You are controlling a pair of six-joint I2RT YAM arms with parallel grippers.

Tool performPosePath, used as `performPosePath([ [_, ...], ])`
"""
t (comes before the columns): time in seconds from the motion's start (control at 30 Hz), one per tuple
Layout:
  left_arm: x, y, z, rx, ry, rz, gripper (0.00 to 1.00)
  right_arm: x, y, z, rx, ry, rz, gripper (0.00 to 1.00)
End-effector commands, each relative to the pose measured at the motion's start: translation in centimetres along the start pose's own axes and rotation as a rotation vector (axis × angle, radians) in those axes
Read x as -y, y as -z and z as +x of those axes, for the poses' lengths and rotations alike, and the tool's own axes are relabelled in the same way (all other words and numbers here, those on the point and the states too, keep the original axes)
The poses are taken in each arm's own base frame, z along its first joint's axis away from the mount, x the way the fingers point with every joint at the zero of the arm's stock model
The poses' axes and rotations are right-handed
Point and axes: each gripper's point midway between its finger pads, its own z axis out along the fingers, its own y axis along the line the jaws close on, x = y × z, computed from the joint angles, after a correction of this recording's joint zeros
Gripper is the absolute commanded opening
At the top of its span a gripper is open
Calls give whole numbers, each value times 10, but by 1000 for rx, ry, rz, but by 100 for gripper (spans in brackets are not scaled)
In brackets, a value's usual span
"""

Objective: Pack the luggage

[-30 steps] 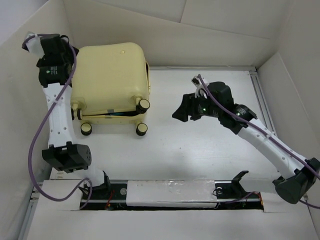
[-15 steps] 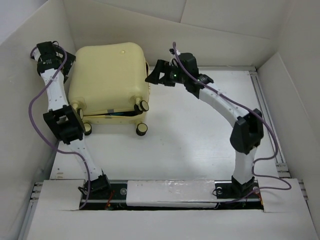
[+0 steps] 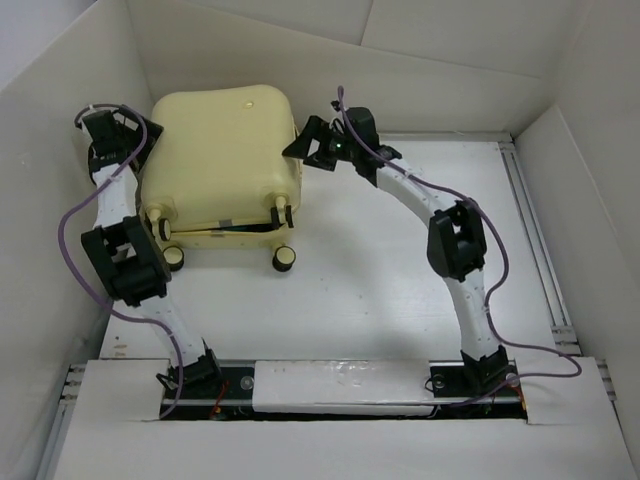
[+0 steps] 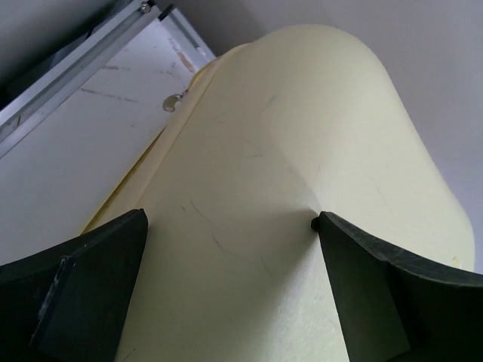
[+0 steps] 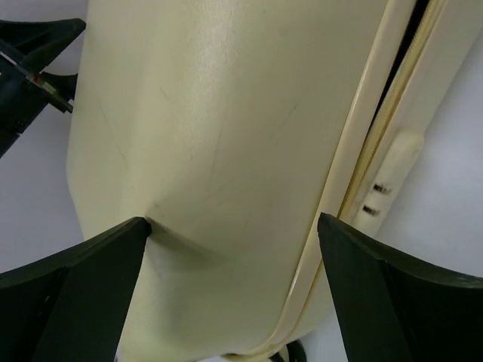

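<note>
From the top external view, the luggage [image 3: 220, 160] lies on its broad side at the far left of the white table [image 3: 400, 290]. Its caster wheels [image 3: 284, 259] point toward the near edge. A thin dark gap shows between the two shells on the near side, above the wheels. The left gripper [image 3: 138, 140] is against the suitcase's left far corner, and the right gripper [image 3: 303, 147] is against its right far corner, so the case sits between the two arms. White walls [image 3: 450, 90] close in the table.

In the left wrist view, the pincer is spread wide, and the pale yellow shell fills the space between its black fingers [image 4: 83, 294]. The tip of the finger on the right of this view touches the shell, where a faint crease runs out from it. The other finger's contact cannot be told. Beyond the case there is a metal zipper pull [image 4: 175, 100], and further off an aluminium rail [image 4: 75, 68] at the table edge.

In the right wrist view, this pincer is also spread, with the shell between its fingers [image 5: 68, 294]. The tip on the left of this view presses a shallow dent into the shell. The seam [image 5: 355, 151] between the shells runs up the right side, dark where it gapes at the top. A cream side handle [image 5: 392, 170] lies beside it. The left gripper's black fingers show at the upper left.
</note>
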Motion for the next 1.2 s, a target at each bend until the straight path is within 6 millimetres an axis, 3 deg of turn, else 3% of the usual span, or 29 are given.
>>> performPosePath([
  [0.0, -21, 29, 153, -453, -26, 2, 89, -36, 20, 31, -71, 75, -74, 100],
  [0.03, -24, 36, 165, -476, -48, 0, 89, -15, 26, 55, -111, 59, -36, 100],
  [0.07, -13, 50, 177, -490, -87, 27, 89, -40, 48, 44, -73, 86, -72, 100],
  [0.1, -27, 60, 201, -550, -91, 13, 89, -41, 58, 50, -78, 104, -67, 100],
  [0.13, -28, 68, 213, -572, -93, 28, 89, -37, 70, 49, -67, 109, -47, 100],
  [0.17, -16, 85, 221, -578, -100, 80, 89, -15, 82, 67, -95, 77, 6, 100],
  [0.2, -29, 97, 246, -640, -86, 77, 89, -25, 109, 50, -45, 85, 2, 100],
  [0.23, -30, 105, 256, -655, -88, 80, 89, -19, 123, 50, -36, 76, 17, 100],
  [0.27, -30, 115, 266, -671, -99, 85, 89, -1, 135, 63, -51, 48, 55, 100],
  [0.3, -18, 129, 277, -682, -123, 122, 89, -13, 158, 54, -19, 58, 42, 98],
  [0.33, -26, 141, 297, -725, -116, 104, 89, -9, 172, 49, 3, 65, 53, 98],
  [0.4, -7, 167, 317, -758, -146, 167, 89, 2, 210, 43, 34, 68, 97, 98],
  [0.5, 9, 196, 340, -807, -126, 205, 88, 24, 250, 31, 74, 113, 208, 98],
  [0.53, 23, 217, 353, -834, -152, 254, 88, 25, 266, 34, 70, 115, 247, 98],
  [0.63, 53, 258, 371, -895, -180, 332, 88, 46, 301, 28, 98, 102, 366, 98],
  [0.67, 60, 264, 372, -911, -187, 346, 88, 43, 316, 23, 118, 122, 389, 98],
  [0.73, 88, 276, 352, -886, -191, 395, 89, 50, 343, 11, 169, 108, 464, 98],
  [0.77, 103, 280, 337, -837, -212, 426, 91, 43, 357, 7, 200, 114, 480, 98],
  [0.8, 114, 274, 319, -741, -243, 411, 92, 43, 362, 8, 209, 112, 505, 98],
  [0.83, 143, 285, 288, -661, -275, 444, 93, 46, 373, 1, 248, 114, 556, 98],
  [0.9, 160, 272, 258, -549, -350, 424, 96, 40, 381, 2, 288, 91, 563, 95],
  [0.93, 181, 273, 230, -461, -353, 446, 96, 40, 382, 4, 294, 95, 560, 93],
  [0.97, 183, 255, 212, -410, -342, 426, 96, 46, 386, 9, 303, 76, 580, 87],
  [1.07, 203, 228, 170, -285, -278, 461, 96, 59, 408, 6, 352, 37, 669, 66],
  [1.1, 199, 203, 161, -265, -264, 435, 96, 62, 415, 8, 359, 26, 701, 44],
  [1.17, 205, 178, 144, -227, -240, 420, 94, 67, 428, 8, 398, 3, 760, 24],
])
